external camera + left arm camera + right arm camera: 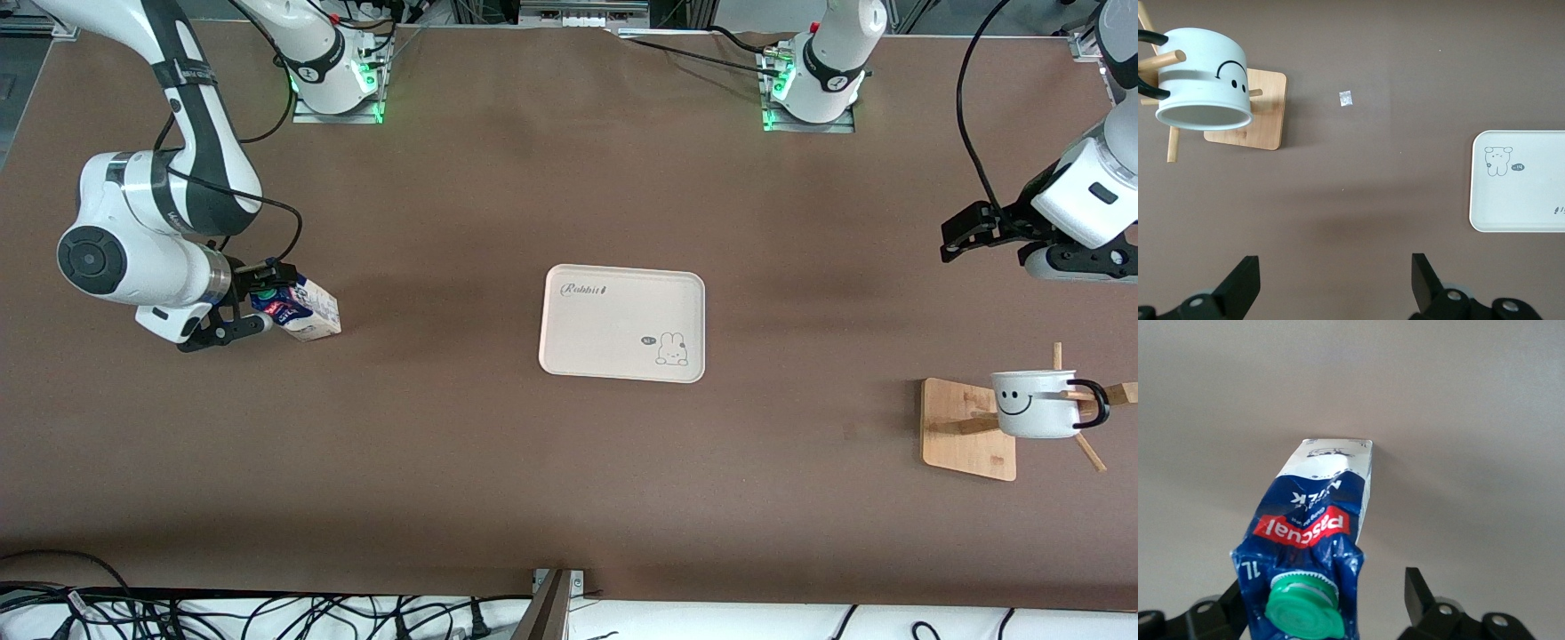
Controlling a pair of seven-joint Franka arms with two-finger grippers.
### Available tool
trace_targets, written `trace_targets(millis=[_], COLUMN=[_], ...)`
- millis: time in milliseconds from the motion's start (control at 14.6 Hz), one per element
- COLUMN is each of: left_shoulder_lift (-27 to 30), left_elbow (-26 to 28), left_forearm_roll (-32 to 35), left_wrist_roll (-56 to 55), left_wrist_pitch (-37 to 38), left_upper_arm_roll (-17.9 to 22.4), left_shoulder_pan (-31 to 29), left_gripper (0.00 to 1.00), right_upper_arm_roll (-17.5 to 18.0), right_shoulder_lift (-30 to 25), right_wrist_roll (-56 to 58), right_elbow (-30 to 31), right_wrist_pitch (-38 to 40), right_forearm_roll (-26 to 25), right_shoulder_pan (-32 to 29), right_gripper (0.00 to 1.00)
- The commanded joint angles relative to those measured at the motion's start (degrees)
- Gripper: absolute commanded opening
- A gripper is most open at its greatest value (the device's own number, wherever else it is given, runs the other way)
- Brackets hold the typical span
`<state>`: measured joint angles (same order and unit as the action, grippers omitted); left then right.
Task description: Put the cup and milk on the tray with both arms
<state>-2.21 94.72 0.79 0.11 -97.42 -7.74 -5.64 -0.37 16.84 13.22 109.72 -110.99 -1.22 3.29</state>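
Note:
The milk (307,311) stands tilted on the table toward the right arm's end, with its blue top and green cap toward my right gripper (264,298). In the right wrist view the right gripper (1325,587) is open around the milk's (1315,513) top: one finger lies against it and the other stands apart. The cup (1036,404) hangs on a wooden rack toward the left arm's end, and the left wrist view shows the cup (1205,80) too. My left gripper (965,236) is open and empty over bare table (1335,267). The tray (622,323) lies empty mid-table.
The tan wooden rack base (965,431) with its pegs holds the cup near the left arm's end. A small white scrap (1346,99) lies on the table between the rack and the tray (1521,183). Cables run along the table edge nearest the front camera.

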Motion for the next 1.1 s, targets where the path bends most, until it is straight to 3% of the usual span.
trace_targets(millis=[0, 69, 137, 481, 756, 893, 1031], left_shoulder_lift=[-0.07, 0.1, 0.62, 1.24, 1.07, 1.07, 1.07], left_elbow=[-1.03, -1.03, -0.68, -0.06, -0.32, -0.32, -0.23], left_forearm_roll=[0.62, 0.36, 0.35, 0.09, 0.09, 0.09, 0.09], left_wrist_roll=[-0.19, -0.11, -0.54, -0.55, -0.55, -0.55, -0.55], left_wrist_pitch=[1.36, 1.45, 1.53, 2.59, 3.29, 3.38, 3.29], left_upper_arm_roll=[-0.61, -0.18, 0.0, 4.91, 4.84, 4.75, 4.66], left_shoulder_pan=[-0.25, -0.08, 0.79, 5.28, 5.29, 5.29, 5.29], left_gripper=[1.0, 1.0, 1.0, 1.0, 1.0, 1.0, 1.0], right_upper_arm_roll=[0.19, 0.11, 0.11, 0.11, 0.11, 0.11, 0.02], right_shoulder_lift=[0.12, 0.12, 0.12, 0.39, -1.8, -2.86, -2.78], right_wrist_roll=[3.55, 4.0, 4.09, 4.18, 4.27, 4.18, 3.48], right_elbow=[-0.3, -0.3, -0.3, -0.3, -1.87, -4.85, -9.94], right_wrist_pitch=[-0.19, -0.19, -0.19, -0.11, 1.65, 5.15, 11.11], right_forearm_roll=[0.7, 0.78, 1.83, 3.07, 3.24, 3.24, 6.3], right_shoulder_pan=[-1.7, -1.79, -2.14, -2.5, -2.41, -2.41, -2.41], right_gripper=[0.5, 0.4, 0.39, 0.38, 0.38, 0.37, 0.37])
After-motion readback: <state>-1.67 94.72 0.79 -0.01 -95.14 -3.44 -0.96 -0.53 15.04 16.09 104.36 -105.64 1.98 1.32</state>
